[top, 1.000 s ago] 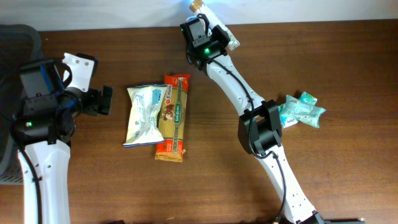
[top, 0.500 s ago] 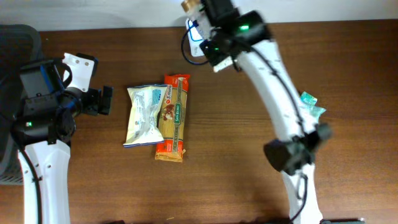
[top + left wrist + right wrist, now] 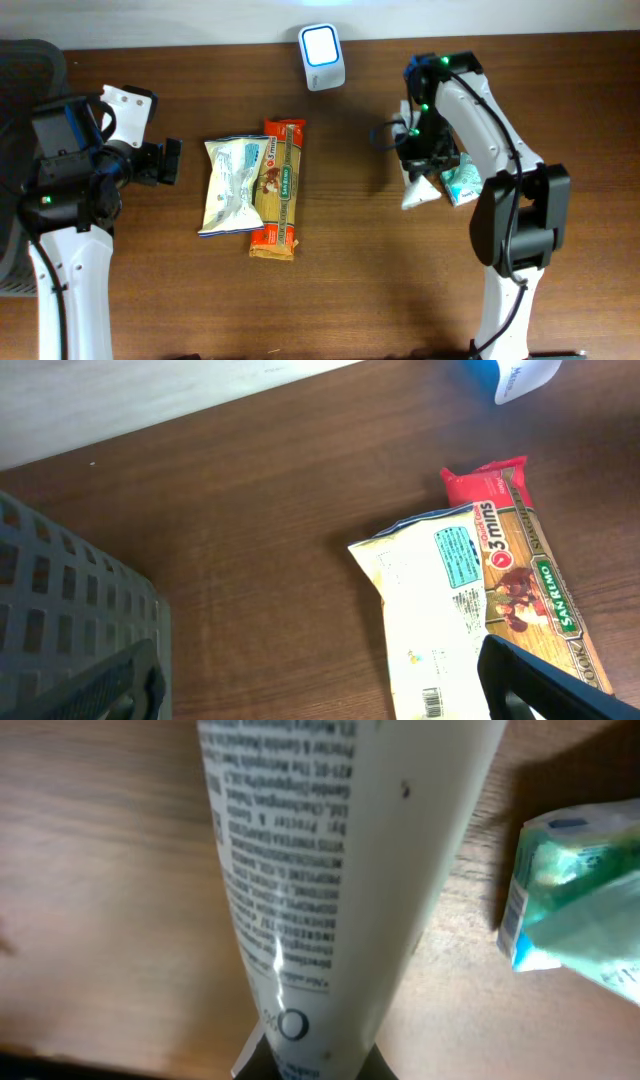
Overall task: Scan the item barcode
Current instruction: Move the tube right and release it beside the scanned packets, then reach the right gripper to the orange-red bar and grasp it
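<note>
Right wrist view, bottom centre: the right gripper [image 3: 427, 150] has its dark jaws closed on the lower end of the white tube [image 3: 330, 870]. The tube runs from the jaws up through mid-frame. It has a smooth, glossy plastic skin and a rounded body, with rows of fine black print and 1 small ring mark near the bottom.

A teal packet [image 3: 570, 910] of crinkled foil lies just beside the tube on the right. Whether they touch, I cannot tell.

Overhead, right of centre: the tube's flat crimped end fans into a white wedge below the gripper, low over the dark wood-grain table [image 3: 360, 280].

Left of frame: the left gripper [image 3: 168, 160] has its jaws spread wide with nothing between them. A grey lattice crate [image 3: 60, 610] sits at the lower left of its wrist view.

Centre-left: 2 items lie side by side, touching along their long edges. One is a cream bag [image 3: 230, 185], soft and puffy. The other is a long, flat red-orange packet [image 3: 280, 190].

Top centre: the scanner [image 3: 322, 45] is a white, rounded block with a glowing pale face. It is well apart from the tube, up and to the left.
</note>
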`<control>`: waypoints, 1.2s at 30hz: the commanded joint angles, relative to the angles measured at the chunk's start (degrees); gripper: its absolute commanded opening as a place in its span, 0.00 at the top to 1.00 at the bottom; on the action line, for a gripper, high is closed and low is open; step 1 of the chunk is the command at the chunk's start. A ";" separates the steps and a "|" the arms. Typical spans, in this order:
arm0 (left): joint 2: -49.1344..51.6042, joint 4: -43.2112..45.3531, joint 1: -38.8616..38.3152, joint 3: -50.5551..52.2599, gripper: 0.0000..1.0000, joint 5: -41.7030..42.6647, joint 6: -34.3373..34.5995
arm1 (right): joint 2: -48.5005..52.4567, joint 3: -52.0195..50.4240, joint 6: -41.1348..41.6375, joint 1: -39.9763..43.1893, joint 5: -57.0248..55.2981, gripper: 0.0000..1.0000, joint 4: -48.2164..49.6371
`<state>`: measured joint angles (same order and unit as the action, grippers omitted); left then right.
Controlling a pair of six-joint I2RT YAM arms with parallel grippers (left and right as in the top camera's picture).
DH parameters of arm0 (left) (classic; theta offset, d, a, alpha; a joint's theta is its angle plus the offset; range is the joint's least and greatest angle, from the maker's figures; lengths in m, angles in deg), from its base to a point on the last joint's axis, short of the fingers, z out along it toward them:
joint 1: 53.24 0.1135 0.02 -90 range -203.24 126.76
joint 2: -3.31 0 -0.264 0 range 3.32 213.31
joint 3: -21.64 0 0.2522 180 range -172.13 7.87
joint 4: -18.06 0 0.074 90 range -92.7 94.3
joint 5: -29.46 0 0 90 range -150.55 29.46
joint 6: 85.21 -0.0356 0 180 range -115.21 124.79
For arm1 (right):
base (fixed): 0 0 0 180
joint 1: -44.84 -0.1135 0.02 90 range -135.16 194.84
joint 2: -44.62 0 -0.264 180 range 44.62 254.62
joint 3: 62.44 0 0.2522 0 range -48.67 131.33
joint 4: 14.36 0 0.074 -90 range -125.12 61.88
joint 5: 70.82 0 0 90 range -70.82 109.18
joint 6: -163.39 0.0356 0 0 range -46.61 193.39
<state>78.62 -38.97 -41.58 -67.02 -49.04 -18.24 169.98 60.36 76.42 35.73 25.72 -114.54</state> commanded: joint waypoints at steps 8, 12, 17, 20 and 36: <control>-0.66 0.00 0.13 -0.15 0.01 0.00 -0.87 | -1.29 -3.93 -10.14 6.93 0.31 0.95 1.25; -0.66 0.00 0.13 -0.15 0.01 0.02 -0.87 | -1.25 -3.93 -10.10 6.95 0.28 0.73 1.20; -0.66 0.00 0.13 -0.15 0.01 0.00 -0.90 | -1.25 -3.72 -10.10 6.95 0.31 0.61 0.72; -0.66 0.00 0.13 -0.15 0.01 0.00 -0.87 | -1.25 -0.04 -10.08 6.91 0.35 0.59 -2.91; -0.66 -0.15 0.13 -0.15 0.01 0.00 -0.87 | -1.14 8.52 8.94 -12.85 20.65 0.52 17.22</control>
<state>78.62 -39.25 -41.58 -67.02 -49.04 -18.24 169.81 73.91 78.15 27.36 44.65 -101.01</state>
